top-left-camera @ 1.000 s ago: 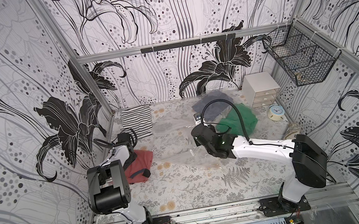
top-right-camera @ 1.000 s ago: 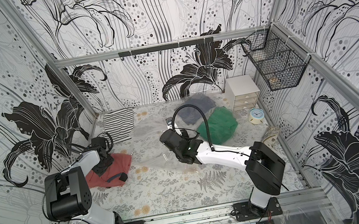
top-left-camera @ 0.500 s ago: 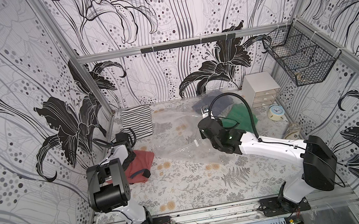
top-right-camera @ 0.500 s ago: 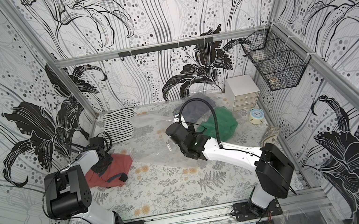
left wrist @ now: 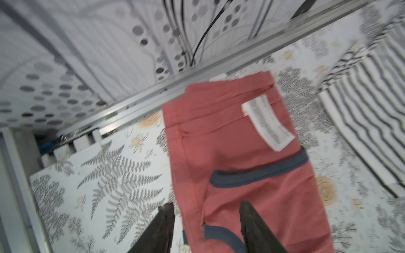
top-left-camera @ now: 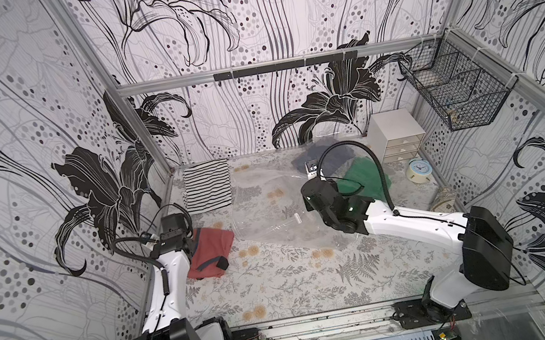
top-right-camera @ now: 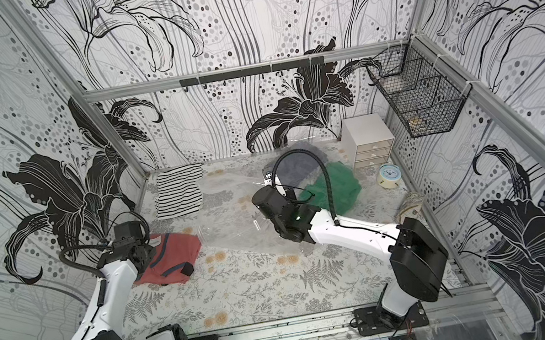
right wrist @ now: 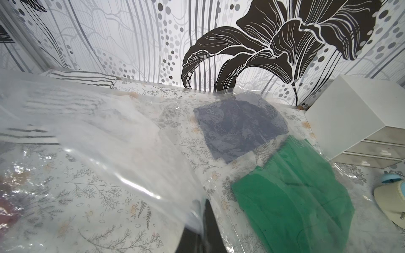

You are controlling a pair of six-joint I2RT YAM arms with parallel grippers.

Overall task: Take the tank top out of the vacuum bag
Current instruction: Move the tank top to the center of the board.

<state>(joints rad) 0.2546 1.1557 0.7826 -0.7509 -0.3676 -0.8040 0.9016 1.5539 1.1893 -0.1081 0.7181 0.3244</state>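
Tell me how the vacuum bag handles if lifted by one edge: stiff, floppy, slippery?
Probably floppy: the vacuum bag billows in loose folds where the right gripper pinches it. Likely slippery, judging by its glossy sheen. The green garment under its film may add drag.

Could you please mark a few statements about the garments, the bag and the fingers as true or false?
1. The red top lies outside the bag. True.
2. The left fingers are shut. False: they stand apart over the red top.
3. The right fingers pinch the bag. True.
4. The clock stands on the drawers. False: it sits on the table beside them.
5. The green garment lies by the left arm. False: it lies near the right arm, seen through the bag's plastic.
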